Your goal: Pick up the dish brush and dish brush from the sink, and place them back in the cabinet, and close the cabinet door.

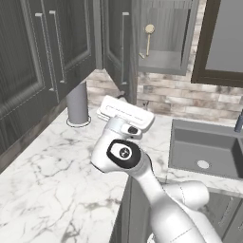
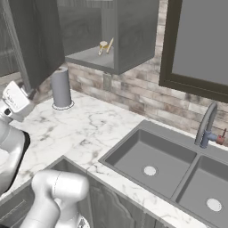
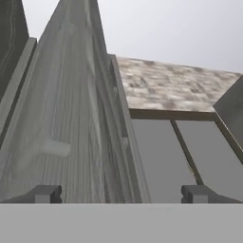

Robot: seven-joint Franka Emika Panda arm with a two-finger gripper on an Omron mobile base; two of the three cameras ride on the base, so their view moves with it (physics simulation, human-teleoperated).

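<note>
Both dish brushes rest on the shelf inside the open cabinet [image 1: 163, 61]. One dish brush [image 1: 148, 31] leans upright with its round head on top. In the right base view they sit close together: a cream head [image 2: 103, 45] and a wooden handle [image 2: 109, 44]. The cabinet door [image 1: 117, 45] [image 2: 38, 40] stands swung open to the left. My white hand [image 1: 124, 113] [image 2: 15, 100] is just below the door's lower edge. In the hand view my gripper [image 3: 122, 194] is open, looking up along the door's edge [image 3: 76, 118], with nothing held. The sink [image 1: 182, 142] [image 2: 133, 147] holds only its drain discs.
A grey cylinder [image 1: 77, 104] [image 2: 61, 88] stands on the marble counter [image 1: 42, 175] under the door. Dark tall cabinets with bar handles [image 1: 42, 57] line the left. A dark-framed window [image 2: 200, 44] and the steel tap [image 2: 205, 124] are behind the sink.
</note>
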